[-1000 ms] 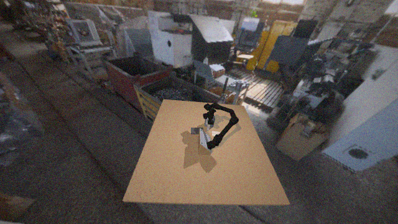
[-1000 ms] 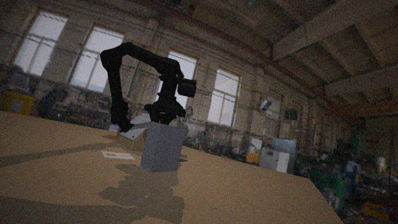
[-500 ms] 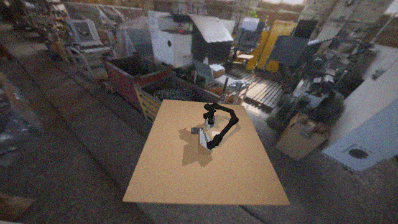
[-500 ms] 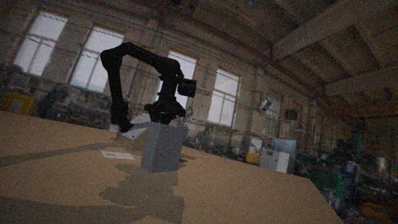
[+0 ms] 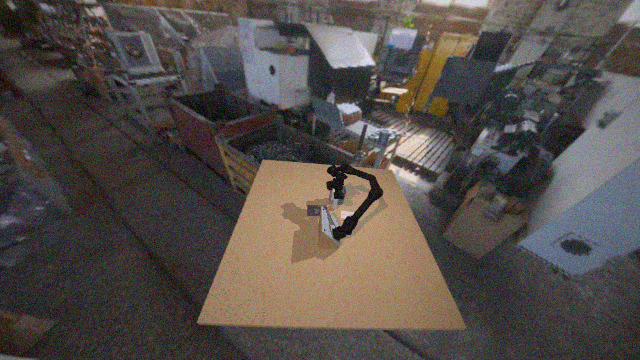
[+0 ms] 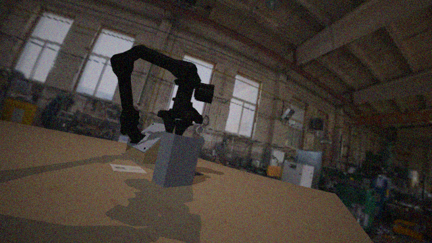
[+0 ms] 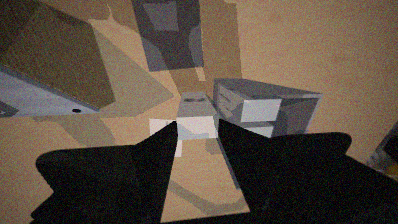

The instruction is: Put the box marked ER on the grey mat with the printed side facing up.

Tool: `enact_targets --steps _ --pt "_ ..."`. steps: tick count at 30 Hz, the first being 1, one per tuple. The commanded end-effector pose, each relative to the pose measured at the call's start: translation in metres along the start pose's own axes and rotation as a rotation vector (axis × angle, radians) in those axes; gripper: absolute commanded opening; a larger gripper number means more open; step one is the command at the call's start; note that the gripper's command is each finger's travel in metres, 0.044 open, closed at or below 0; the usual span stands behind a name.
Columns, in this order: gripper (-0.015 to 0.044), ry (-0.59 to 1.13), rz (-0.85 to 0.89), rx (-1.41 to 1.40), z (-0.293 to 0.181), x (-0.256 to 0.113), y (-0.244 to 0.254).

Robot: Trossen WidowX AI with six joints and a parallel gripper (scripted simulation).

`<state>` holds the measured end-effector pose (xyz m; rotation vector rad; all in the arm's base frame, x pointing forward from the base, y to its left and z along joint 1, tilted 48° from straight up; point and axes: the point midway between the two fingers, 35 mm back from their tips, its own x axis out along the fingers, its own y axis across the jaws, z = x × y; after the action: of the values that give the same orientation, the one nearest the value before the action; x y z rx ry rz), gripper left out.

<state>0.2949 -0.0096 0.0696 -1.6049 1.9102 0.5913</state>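
Right between your end effector's fingertips, there's a pale box: your end effector (image 5: 337,197) (image 6: 175,131) (image 7: 197,124) is pinching the box (image 7: 197,128), its light end facing the wrist view. You can't read a reach code on it from here, so whether it's the ER one, I cannot tell.

Just beside it, on the right in your wrist view, you've got the grey bin (image 6: 183,162) (image 7: 300,119), with two more pale box ends (image 7: 260,110) (image 7: 258,131) showing inside. From the exterior, the fingertips are at the bin's top edge, partly hidden behind it.

Below the end effector, a white card (image 6: 128,168) (image 7: 156,126) lies flat on the counter (image 5: 350,280) (image 6: 253,202) (image 7: 300,40). Look farther out, toward the top of the wrist view, and there's your grey mat (image 5: 313,210) (image 7: 172,37), shadows falling across it. Off to the left sits a slanted pale plate (image 5: 326,224) (image 6: 146,146) (image 7: 37,95), your arm (image 5: 372,194) (image 6: 125,88) rising from it.

Well beyond the counter, yellow panels (image 5: 450,52) stand in the workshop.
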Motion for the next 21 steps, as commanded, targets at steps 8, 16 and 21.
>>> enact_targets --steps 8,16,21 --pt "0.0157 -0.007 0.0 -0.034 0.027 -0.003 0.01" --pt "0.0157 -0.009 0.0 -0.058 0.046 -0.004 0.018" --pt "0.0157 -0.009 0.0 -0.072 0.057 -0.005 0.023"
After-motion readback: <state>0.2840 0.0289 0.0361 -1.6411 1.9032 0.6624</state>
